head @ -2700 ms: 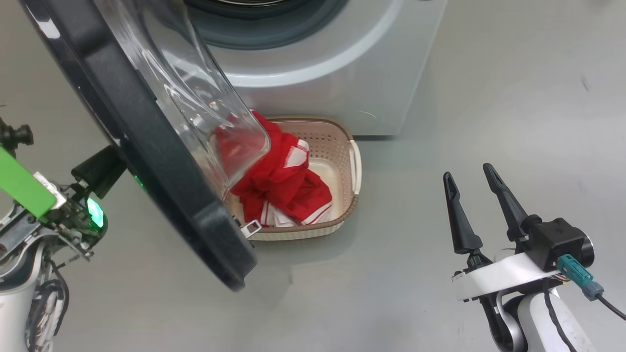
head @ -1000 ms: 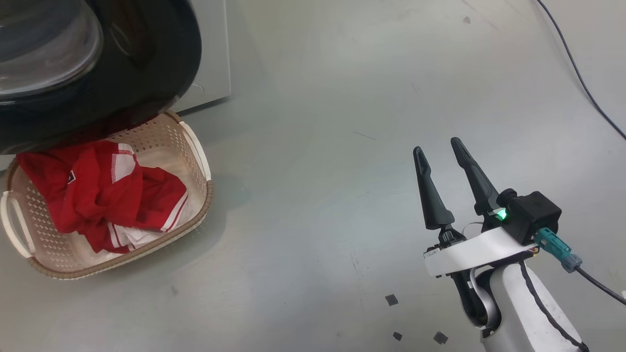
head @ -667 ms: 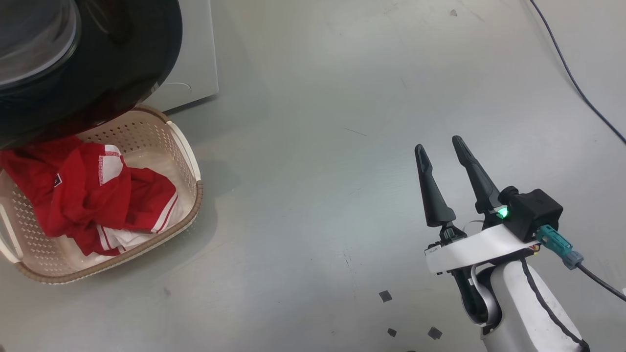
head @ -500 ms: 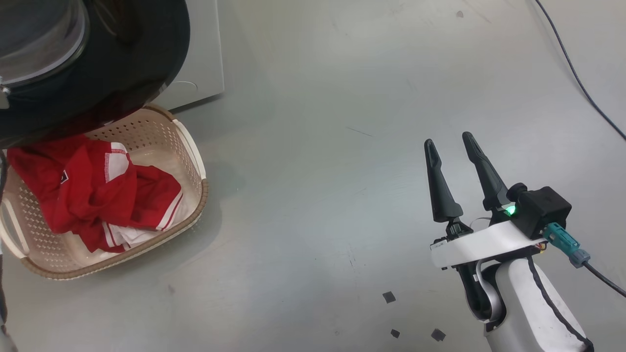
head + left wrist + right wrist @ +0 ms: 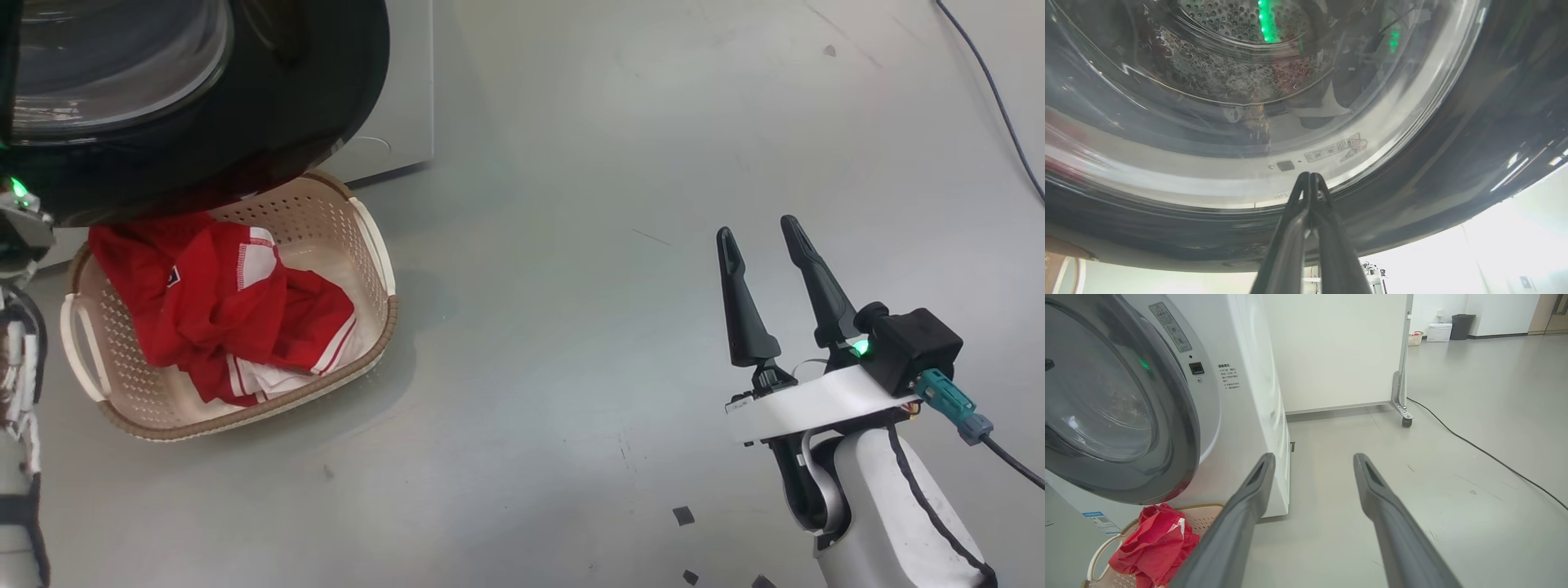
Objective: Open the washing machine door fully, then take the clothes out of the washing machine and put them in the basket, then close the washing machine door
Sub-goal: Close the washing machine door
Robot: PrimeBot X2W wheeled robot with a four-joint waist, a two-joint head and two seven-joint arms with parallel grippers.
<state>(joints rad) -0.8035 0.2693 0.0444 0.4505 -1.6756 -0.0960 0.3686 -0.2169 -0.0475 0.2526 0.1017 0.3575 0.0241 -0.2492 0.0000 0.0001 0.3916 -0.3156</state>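
Left arm: left pincer [image 5: 1309,175] pinched shut on nothing, tips at the washing machine door [image 5: 1453,163] where the glass meets the black rim; contact unclear
Right arm: right pincer [image 5: 755,227] held low at the right, fingers spread wide, empty, pointing far across the floor [image 5: 571,245]
Clothes: red clothes [image 5: 212,302] heaped in the basket [image 5: 384,318], just near of the washing machine [image 5: 404,98], under the door's lower rim
Room: open floor right of the basket; a cable [image 5: 996,90] at the far right
Change: 2.7 s ago the door stood wide, edge-on over the basket; now it has swung partway toward the machine front, still ajar; the right fingers keep their spread
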